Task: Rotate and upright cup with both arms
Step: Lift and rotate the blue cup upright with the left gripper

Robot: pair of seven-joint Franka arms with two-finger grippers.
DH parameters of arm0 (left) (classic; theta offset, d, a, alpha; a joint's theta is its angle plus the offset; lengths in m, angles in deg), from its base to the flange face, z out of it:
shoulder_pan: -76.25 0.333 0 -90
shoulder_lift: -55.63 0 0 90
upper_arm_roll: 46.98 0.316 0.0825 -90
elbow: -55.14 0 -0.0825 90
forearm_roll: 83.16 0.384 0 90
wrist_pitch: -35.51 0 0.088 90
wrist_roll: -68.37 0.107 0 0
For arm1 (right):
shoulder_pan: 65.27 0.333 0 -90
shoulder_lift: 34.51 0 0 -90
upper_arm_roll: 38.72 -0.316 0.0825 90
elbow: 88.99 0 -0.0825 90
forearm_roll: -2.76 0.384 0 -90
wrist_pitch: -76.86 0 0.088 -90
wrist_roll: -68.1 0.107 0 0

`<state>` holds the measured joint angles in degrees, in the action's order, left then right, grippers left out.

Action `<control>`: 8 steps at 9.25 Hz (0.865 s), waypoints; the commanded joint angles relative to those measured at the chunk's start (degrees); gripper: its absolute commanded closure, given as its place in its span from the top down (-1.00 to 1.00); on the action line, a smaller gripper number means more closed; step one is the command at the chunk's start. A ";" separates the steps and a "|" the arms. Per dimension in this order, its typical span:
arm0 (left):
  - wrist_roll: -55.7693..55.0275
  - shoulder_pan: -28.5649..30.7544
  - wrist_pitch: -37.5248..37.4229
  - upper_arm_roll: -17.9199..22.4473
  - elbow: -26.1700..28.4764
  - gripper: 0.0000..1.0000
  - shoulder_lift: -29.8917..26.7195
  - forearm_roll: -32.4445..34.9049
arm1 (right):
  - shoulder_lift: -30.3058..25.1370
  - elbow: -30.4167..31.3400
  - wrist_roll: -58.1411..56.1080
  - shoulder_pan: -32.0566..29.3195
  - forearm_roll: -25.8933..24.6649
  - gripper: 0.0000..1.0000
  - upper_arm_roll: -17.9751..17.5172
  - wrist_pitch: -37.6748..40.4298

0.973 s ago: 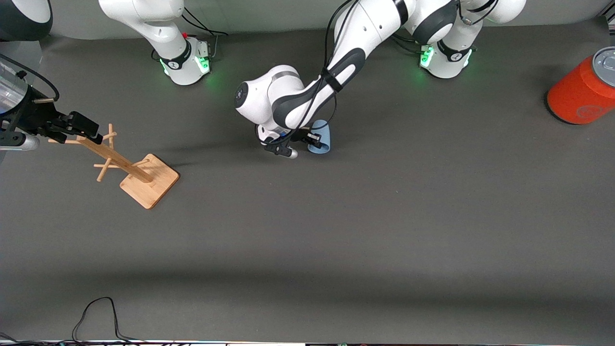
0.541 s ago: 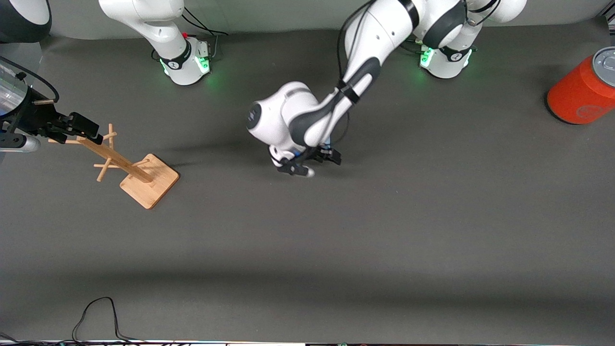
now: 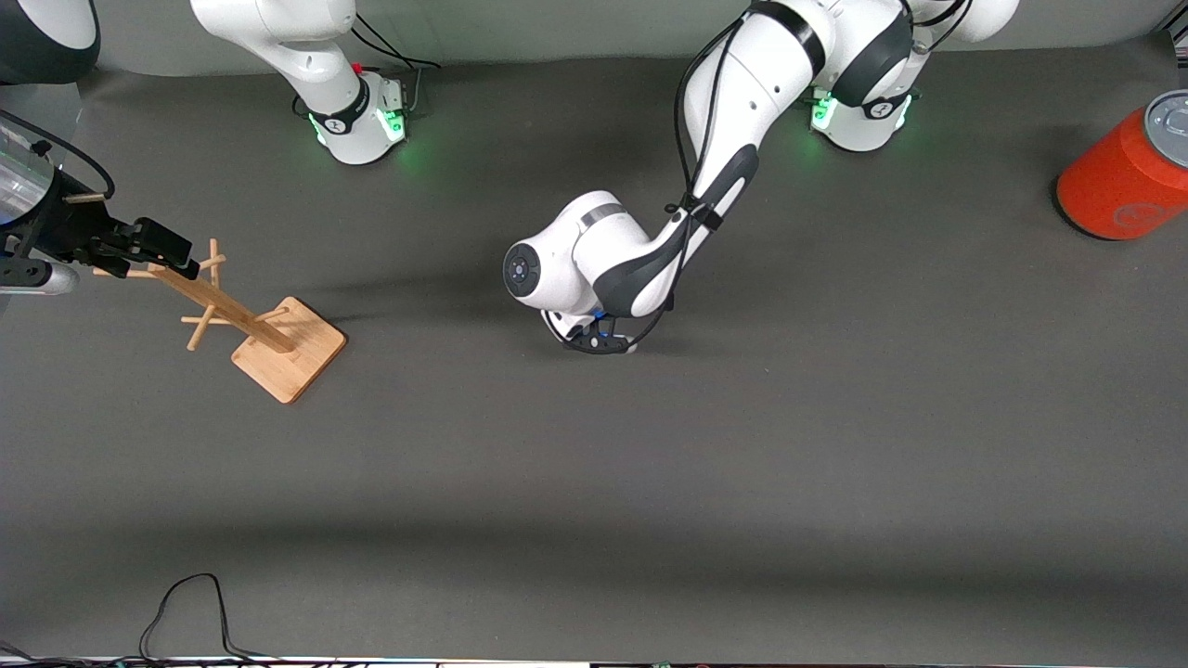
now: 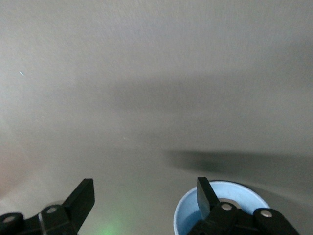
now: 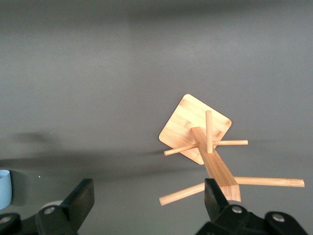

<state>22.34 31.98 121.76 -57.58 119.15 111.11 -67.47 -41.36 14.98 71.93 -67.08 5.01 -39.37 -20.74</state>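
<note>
The light-blue cup (image 4: 230, 203) shows in the left wrist view with its open mouth facing the camera. My left gripper (image 4: 145, 188) is open wide, and one finger (image 4: 207, 195) lies over the cup's rim; the other is apart from it. In the front view the left arm's hand (image 3: 594, 336) is low over the table's middle and hides the cup. The cup's edge also shows in the right wrist view (image 5: 4, 188). My right gripper (image 3: 139, 243) (image 5: 146, 191) is open and empty, waiting over the top of the wooden rack (image 3: 243, 320).
The wooden rack (image 5: 205, 142) with pegs stands on its square base toward the right arm's end. A big orange-red can (image 3: 1128, 172) with a grey lid stands at the left arm's end. A black cable (image 3: 186, 603) lies near the front edge.
The left arm has swung toward the front camera and turned its hand; the cup, seen beside the gripper one second ago, is now hidden under the hand. The right arm has not moved.
</note>
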 commanded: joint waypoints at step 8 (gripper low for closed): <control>-1.27 -1.44 -5.01 -0.03 -0.27 -1.00 -5.81 -0.75 | 0.78 -1.66 -0.32 0.40 -0.75 1.00 0.47 3.30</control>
<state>20.48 29.66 120.11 -57.87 120.12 108.45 -67.93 -41.30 14.89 71.92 -67.08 5.00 -39.36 -18.62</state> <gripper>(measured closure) 0.930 0.000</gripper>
